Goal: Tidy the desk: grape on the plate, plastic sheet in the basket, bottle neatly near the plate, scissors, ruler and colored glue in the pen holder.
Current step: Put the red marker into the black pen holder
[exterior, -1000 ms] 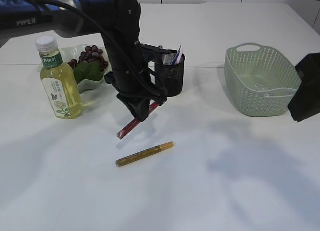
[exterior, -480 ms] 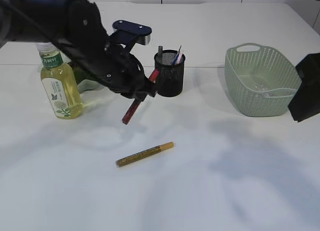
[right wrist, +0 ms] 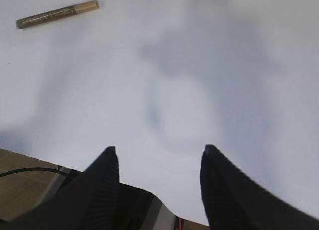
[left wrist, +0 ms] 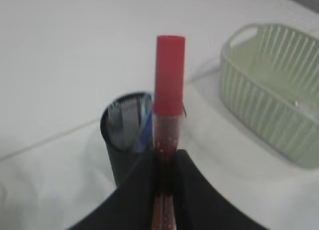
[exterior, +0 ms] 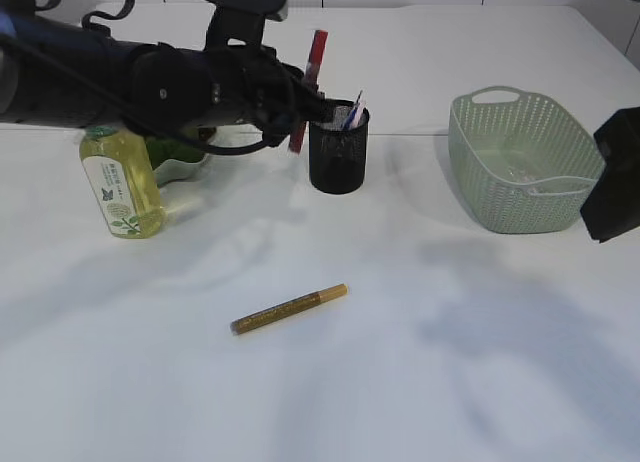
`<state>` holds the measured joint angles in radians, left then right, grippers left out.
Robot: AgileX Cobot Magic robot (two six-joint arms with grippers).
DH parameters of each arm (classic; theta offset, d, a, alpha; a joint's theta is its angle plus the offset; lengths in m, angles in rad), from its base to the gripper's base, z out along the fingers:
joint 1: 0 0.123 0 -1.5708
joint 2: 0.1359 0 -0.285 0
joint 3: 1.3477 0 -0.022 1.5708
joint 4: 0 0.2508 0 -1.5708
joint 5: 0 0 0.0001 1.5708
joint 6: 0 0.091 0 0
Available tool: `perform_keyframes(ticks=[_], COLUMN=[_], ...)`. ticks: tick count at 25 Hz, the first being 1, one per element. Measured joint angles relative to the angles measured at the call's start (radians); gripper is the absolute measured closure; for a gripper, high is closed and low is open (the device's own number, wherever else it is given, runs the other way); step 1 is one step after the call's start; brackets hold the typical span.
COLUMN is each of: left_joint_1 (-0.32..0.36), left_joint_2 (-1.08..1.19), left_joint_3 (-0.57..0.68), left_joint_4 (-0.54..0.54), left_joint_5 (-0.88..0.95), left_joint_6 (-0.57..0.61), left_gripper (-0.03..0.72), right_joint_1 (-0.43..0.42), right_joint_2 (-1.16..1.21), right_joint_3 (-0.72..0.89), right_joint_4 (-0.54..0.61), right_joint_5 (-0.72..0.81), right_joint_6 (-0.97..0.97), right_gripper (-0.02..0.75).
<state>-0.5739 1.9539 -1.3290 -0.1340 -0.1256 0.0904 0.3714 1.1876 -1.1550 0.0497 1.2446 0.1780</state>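
Exterior view, starting nearest me: the gold glue pen [exterior: 289,309] lies flat on the bare white table [exterior: 420,382], near-centre and well apart from everything else. I judge it light, stiff and smooth, likely to roll if nudged, so I would pinch it across the middle of its barrel with the jaws square to its length. My right gripper [right wrist: 157,163] hovers over the table at the right with its jaws standing well apart and nothing between them; the gold pen shows at the far left of that wrist view. Farther back on the left stands the bottle [exterior: 118,177] of yellowish drink, upright, just in front of the plate [exterior: 185,167] with the grapes [exterior: 190,134]. It looks heavier and slick, best taken around the body. My left gripper [exterior: 300,107] is closed narrowly on the lower barrel of the red glue pen [exterior: 311,77], red cap up, held roughly upright just left of the black mesh pen holder [exterior: 338,150], whose rim it has not yet entered. That pen is rigid and slim, so it could pivot in the pinch. Far right sits the green basket [exterior: 525,162].
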Motion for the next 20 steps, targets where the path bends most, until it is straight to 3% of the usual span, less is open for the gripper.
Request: perform_keyframes(ticks=[7, 20], left_joint_1=[0.0, 0.0], left_joint_2=[0.055, 0.251], left_joint_3=[-0.03, -0.284], left_joint_4=[-0.002, -0.004], left_joint_5=[-0.263, -0.31], left_joint_6=[-0.003, -0.005], left_gripper=[0.623, 0.623], right_joint_1=[0.0, 0.0], right_joint_2=[0.0, 0.0], right_joint_3=[0.0, 0.0], right_joint_4=[-0.036, -0.057], right_joint_5=[0.0, -0.025], right_joint_6=[0.0, 0.0], right_gripper=[0.319, 0.319])
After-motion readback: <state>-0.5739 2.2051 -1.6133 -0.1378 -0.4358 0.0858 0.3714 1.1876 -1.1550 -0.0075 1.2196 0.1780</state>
